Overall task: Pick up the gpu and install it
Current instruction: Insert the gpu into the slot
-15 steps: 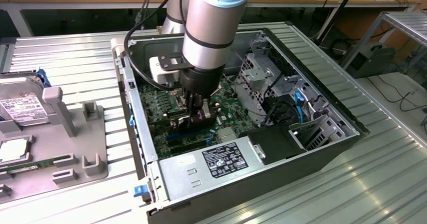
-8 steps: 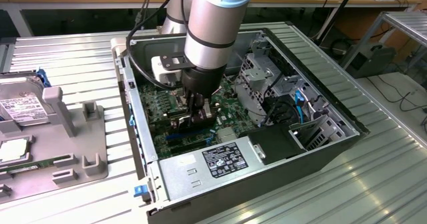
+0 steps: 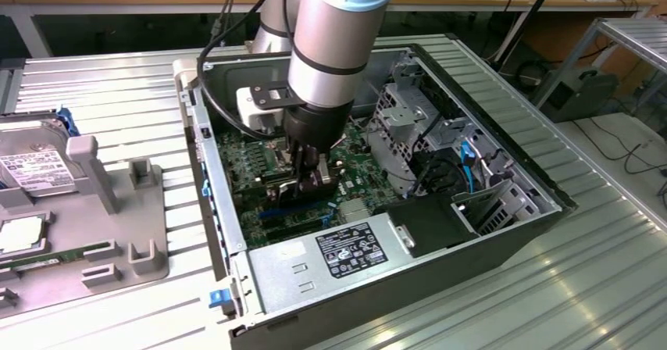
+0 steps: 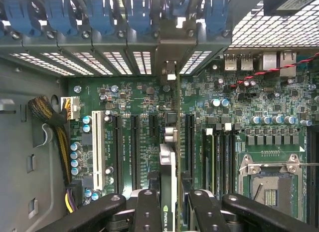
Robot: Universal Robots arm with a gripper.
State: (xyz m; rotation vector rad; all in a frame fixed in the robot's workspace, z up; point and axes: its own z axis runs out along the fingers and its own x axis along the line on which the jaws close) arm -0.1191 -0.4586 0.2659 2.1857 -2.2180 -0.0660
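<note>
The gpu, edge-on and pinched between the gripper's fingers, stands over the motherboard slots inside the open case at the exterior view's centre, its bracket against the rear slot openings.

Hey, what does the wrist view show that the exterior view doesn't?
Wrist view: the gpu seen edge-on, clamped between the end effector fingers above the expansion slots, its bracket meeting the rear slot openings; also the CPU socket. Exterior view: the tray beside the case, with a hard drive and memory stick, and the power supply. Both: the green motherboard inside the open case.
</note>
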